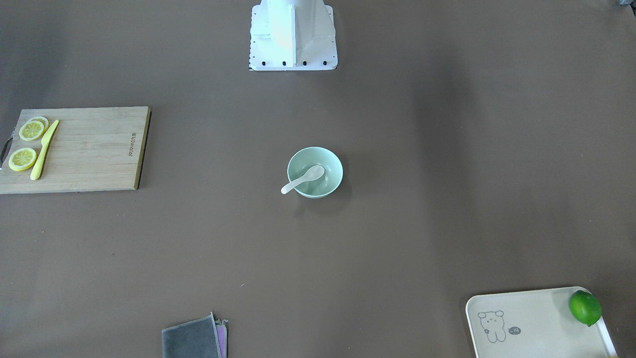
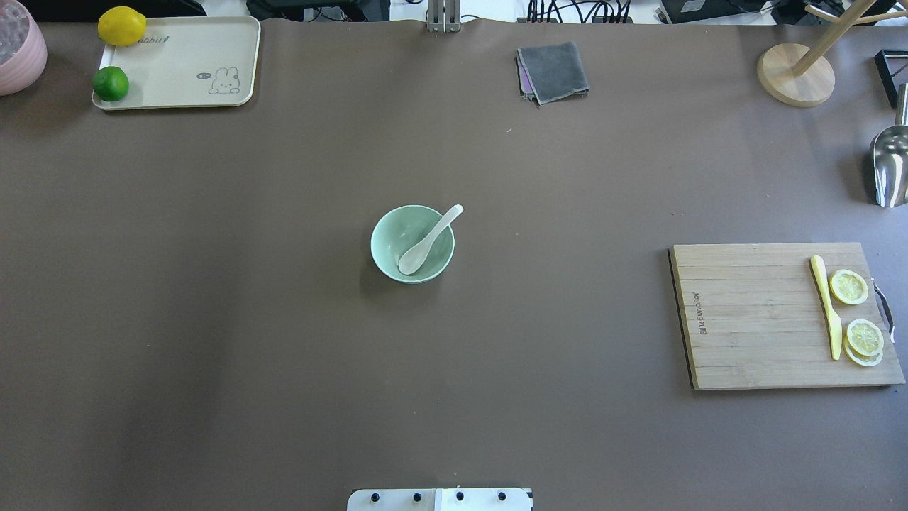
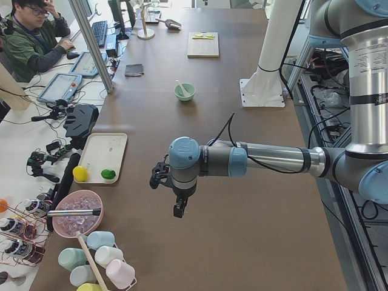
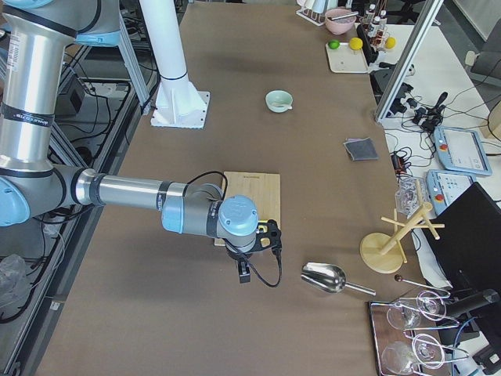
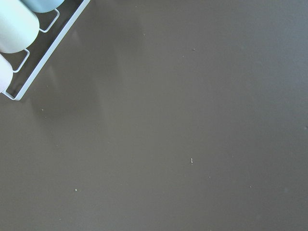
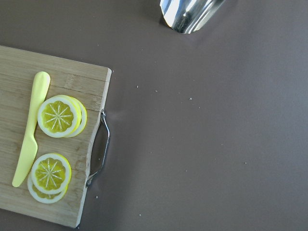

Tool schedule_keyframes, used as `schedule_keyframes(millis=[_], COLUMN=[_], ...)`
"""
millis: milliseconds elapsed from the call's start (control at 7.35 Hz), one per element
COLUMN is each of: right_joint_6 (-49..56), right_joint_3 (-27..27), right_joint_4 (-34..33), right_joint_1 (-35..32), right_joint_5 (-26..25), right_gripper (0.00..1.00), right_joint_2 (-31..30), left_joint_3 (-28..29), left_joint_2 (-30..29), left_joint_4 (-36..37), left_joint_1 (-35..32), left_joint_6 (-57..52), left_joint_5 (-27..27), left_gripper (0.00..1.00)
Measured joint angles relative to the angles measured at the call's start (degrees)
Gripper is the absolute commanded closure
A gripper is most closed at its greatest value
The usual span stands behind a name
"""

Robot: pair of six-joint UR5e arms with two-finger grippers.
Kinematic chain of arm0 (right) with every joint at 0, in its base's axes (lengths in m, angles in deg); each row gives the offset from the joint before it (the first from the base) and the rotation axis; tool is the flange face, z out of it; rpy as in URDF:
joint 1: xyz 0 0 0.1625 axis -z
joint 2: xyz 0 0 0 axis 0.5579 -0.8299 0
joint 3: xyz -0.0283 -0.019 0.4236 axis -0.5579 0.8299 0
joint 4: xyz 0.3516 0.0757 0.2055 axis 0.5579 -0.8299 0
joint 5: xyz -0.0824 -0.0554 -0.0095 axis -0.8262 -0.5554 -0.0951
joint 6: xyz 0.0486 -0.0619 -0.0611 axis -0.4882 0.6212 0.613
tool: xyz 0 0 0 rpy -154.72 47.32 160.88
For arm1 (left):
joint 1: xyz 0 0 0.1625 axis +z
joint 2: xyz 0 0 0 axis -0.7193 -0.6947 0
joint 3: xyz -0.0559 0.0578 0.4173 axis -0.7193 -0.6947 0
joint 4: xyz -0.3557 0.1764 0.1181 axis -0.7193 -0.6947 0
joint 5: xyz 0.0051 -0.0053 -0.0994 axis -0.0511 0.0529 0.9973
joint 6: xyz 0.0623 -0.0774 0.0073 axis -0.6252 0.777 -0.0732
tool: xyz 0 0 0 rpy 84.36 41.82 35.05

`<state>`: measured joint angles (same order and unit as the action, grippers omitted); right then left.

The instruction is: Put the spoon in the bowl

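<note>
Brown table (image 2: 213, 319); jaws' spread unclear.

Cropped at the edges, unclear at the grippers

Impossible to read as open or closed: left gripper (image 3: 179, 209) and right gripper (image 4: 244, 274), shown only from the sides. Cut by the frame: tray (image 1: 541, 308), cloth (image 1: 191, 340), cutting board (image 1: 89, 149), metal scoop (image 2: 890, 167).

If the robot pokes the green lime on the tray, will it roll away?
Probably, yes. The lime looks round and smooth, so a poke would likely set it rolling. It sits right at the edge of the tray, so the raised rim might stop it, or it might tumble off. Its shiny skin could also be slippery to grab.
</note>
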<state>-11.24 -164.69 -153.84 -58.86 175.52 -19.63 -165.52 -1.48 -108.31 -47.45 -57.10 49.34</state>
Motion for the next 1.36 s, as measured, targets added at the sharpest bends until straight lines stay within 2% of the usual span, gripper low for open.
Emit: schedule_keyframes(millis=[1360], right_joint_6=[0.06], right_joint_3=[0.0], right_joint_4=[1.12], right_joint_1=[1.69], right_joint_5=[0.92], right_gripper=[0.0], right_joint_2=[-0.09], left_joint_3=[-0.22], left_joint_2=[0.54], left_joint_4=[-0.09], left_joint_1=[0.01], left_joint_6=[-0.02], left_joint_5=[-0.02], left_gripper=[0.02])
